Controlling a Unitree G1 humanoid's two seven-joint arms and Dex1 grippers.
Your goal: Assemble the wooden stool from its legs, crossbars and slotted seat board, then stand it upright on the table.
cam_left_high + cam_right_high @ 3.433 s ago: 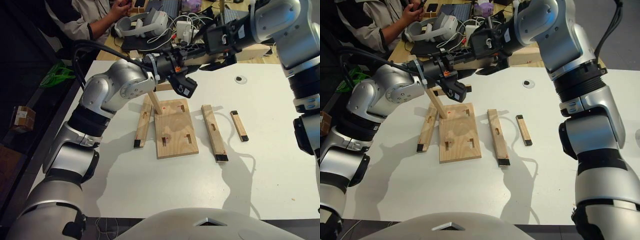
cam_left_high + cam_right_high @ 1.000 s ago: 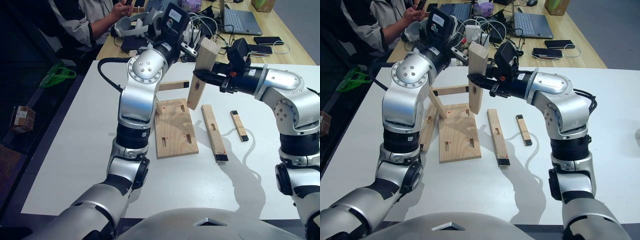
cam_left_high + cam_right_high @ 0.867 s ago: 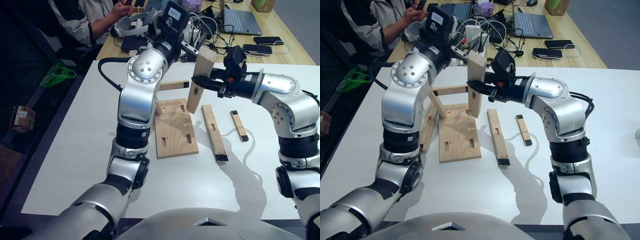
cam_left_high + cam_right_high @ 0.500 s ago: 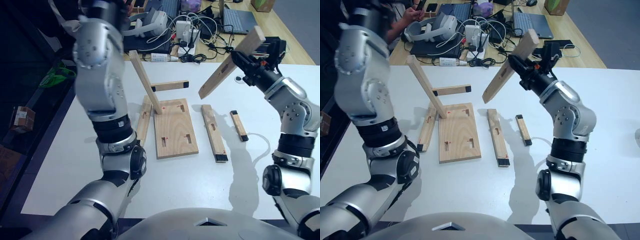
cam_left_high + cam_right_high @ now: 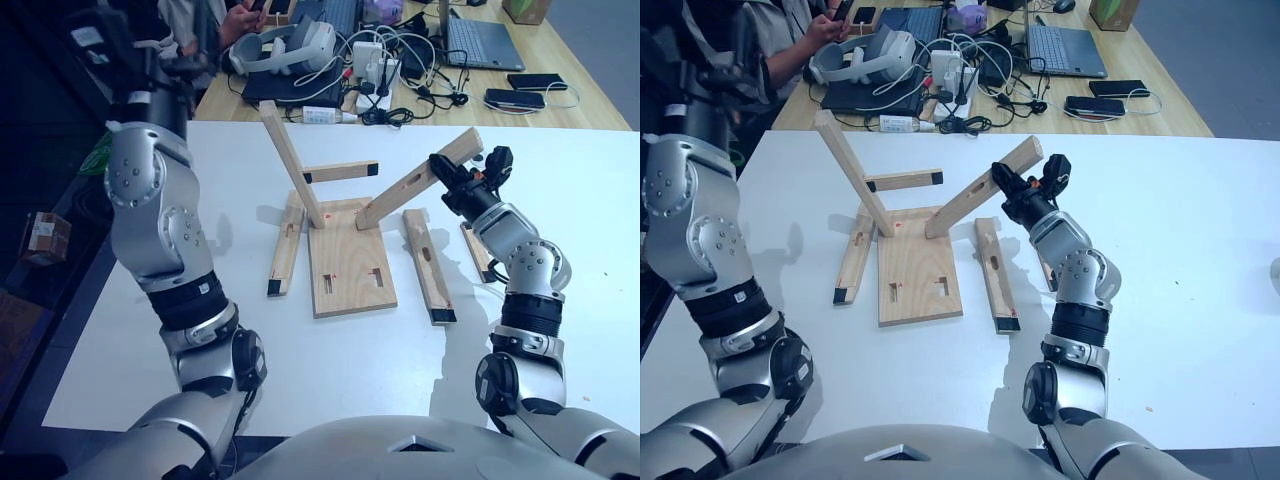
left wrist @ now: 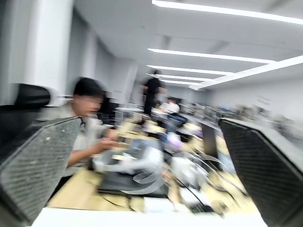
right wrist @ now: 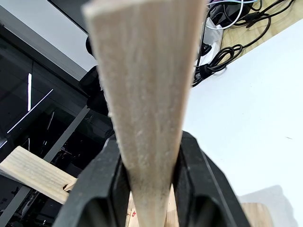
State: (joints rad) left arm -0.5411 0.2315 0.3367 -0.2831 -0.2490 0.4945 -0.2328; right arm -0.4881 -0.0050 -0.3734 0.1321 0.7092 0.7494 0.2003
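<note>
Left eye view. White table (image 5: 330, 350), with the board (image 5: 350, 265) flat at its centre, slots up. Planted at the board's 11 o'clock corner, a standing leg (image 5: 290, 160), leaning off toward 11 o'clock. Just beyond, at 12 o'clock, a crossbar (image 5: 340, 172) sticking out from that leg, above the table. One flat leg (image 5: 286, 243) just beside the board at 9 o'clock, a second flat leg (image 5: 427, 265) near it at 3 o'clock, and a short bar (image 5: 474, 244) farther out at 3 o'clock, partly behind the right arm (image 5: 525, 270). Right arm folded sharply at the elbow, forearm rising, wrist cocked toward the board. Right gripper (image 5: 447, 172) closed around the upper part of the held leg (image 5: 410, 185), slanted down from 2 o'clock. Left arm (image 5: 160, 220) lifted high at 9 o'clock, well apart from the wood.

Right eye view. Low end of the held leg at the board's 1 o'clock corner; touching or just above, cannot tell.

Left wrist view. Left gripper (image 6: 150, 122) spread wide, nothing between its fingers (image 6: 40, 165), pointed out across the room.

Right wrist view. Held leg pinched flat between both dark fingers (image 7: 102, 189), running away toward the board.
</note>
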